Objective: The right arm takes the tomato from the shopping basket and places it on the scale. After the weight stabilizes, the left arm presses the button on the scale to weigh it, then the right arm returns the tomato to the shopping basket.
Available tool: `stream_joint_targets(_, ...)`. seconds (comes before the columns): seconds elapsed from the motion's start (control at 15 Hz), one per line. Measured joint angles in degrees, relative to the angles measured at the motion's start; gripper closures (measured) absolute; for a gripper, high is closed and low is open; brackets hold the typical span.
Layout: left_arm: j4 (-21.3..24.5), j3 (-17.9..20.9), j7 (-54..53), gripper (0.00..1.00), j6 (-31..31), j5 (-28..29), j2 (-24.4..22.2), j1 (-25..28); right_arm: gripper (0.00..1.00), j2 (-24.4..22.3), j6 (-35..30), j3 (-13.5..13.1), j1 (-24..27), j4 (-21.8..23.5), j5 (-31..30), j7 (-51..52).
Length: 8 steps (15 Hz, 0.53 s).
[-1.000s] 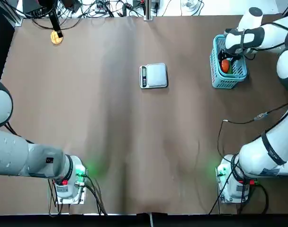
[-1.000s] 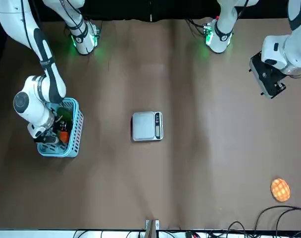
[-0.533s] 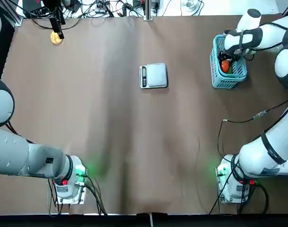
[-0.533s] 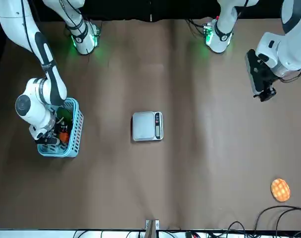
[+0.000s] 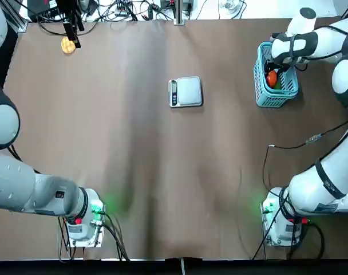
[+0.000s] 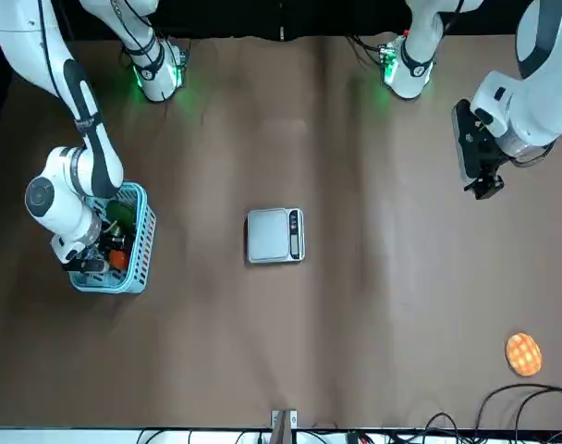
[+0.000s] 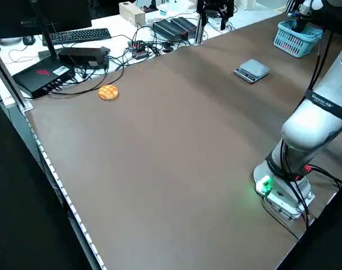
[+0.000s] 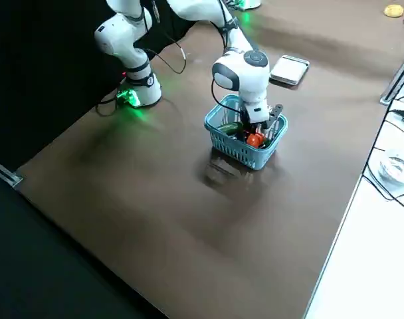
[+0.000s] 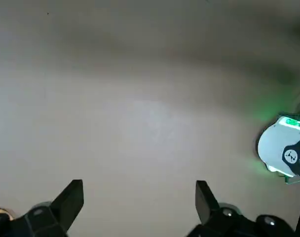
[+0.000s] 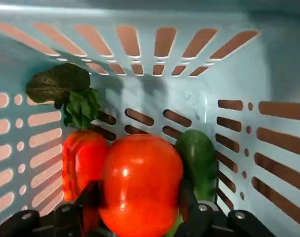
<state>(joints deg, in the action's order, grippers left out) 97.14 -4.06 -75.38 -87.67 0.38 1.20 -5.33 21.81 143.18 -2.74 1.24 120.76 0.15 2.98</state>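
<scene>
In the basket (image 10: 155, 91), the squashy tomato (image 10: 141, 168) seems pinched at its fat sides by the right gripper (image 10: 139, 185); the left gripper (image 9: 139, 181) is spread, far off

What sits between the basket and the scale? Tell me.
Just bare tabletop: the top view shows nothing lying between the basket and the scale.

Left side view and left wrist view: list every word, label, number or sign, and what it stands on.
No words or numbers are legible.
Black arm band: white lettering, too small.
Black box: red mark and white label, too small.
White arm base: round emblem, no readable text.
</scene>
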Motion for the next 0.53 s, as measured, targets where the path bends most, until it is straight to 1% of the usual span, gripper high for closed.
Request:
stream_joint_targets(0.33,-0.01,-0.33,-0.02,0.0,-0.26,0.0,0.64,-0.52,0.3,-0.17,-0.31,0.06,0.0,-0.38,0.0,0.02)
stream_joint_targets(0.53,-0.01,-0.39,-0.03,0.02,-0.26,0.0,0.65,-0.62,0.3,-2.34,-4.83,0.04,0.01,-1.52,0.0,0.02)
